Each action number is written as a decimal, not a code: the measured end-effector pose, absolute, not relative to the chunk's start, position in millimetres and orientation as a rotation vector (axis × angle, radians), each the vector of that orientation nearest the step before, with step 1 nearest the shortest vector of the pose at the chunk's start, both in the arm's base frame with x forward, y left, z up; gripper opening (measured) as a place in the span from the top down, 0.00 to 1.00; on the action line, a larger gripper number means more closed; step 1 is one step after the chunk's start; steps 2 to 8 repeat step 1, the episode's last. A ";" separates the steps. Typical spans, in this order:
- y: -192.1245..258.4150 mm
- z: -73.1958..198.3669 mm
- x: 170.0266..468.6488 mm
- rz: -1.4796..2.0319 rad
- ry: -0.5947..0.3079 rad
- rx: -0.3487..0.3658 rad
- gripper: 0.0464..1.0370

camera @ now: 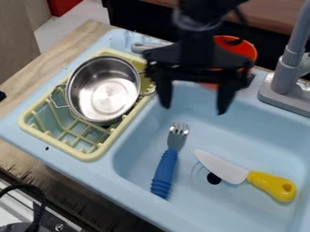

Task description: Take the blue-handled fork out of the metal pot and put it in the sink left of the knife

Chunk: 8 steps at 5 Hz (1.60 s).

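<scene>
**Open gripper above a sink, partly hiding an orange container**

The black gripper (194,109) hangs over the sink (272,142), its jaws spread and holding nothing. Nearest below, the blue-handled fork (167,165) lies in the basin, left of the yellow-handled knife (239,173). The gripper covers much of the orange container (243,46). A metal pot (104,89) hides part of the dish rack (91,155); the faucet (287,74) is cut off.

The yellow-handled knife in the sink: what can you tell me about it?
The knife has a pale tapering blade and a chunky yellow handle with a small hole near its end; it looks like plastic. It lies in the light blue sink, blade at the edge of the dark drain hole, apart from the blue-handled fork.
</scene>
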<state>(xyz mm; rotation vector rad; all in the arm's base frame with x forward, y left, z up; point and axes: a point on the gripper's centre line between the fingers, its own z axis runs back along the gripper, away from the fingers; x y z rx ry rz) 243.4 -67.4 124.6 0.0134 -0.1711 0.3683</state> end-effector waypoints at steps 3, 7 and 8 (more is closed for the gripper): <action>-88.6 117.6 253.7 0.378 -0.154 0.038 0.04; -88.6 117.6 253.7 0.378 -0.154 0.038 0.04; -88.6 117.6 253.7 0.378 -0.154 0.038 0.04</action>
